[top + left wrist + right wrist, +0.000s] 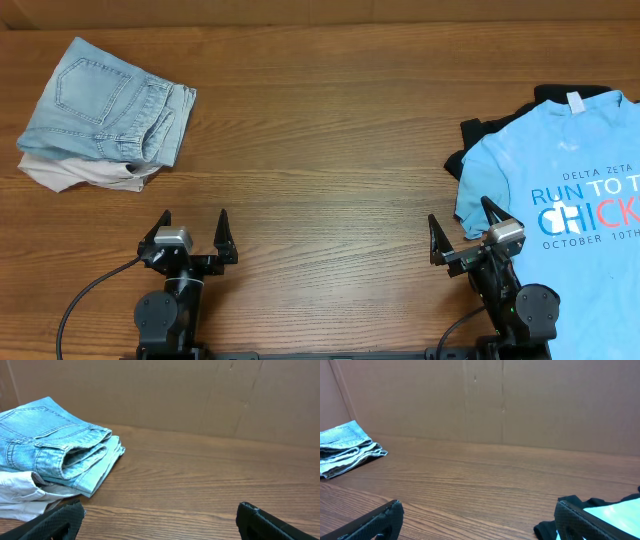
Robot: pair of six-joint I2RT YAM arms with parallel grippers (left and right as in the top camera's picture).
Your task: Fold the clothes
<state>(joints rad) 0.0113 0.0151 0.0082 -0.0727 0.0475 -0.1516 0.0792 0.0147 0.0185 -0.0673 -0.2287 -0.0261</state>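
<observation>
A sky-blue T-shirt printed "RUN TO THE CHICKEN" lies spread at the right edge, over a black T-shirt that shows at its upper left. A folded pale denim piece sits on an off-white piece at the far left; both also show in the left wrist view: denim piece, off-white piece. My left gripper is open and empty near the front edge. My right gripper is open and empty, its right finger beside the blue shirt's edge.
The wooden table stretches bare between the two piles. A cardboard wall stands along the far side. The arm bases and cables sit at the front edge.
</observation>
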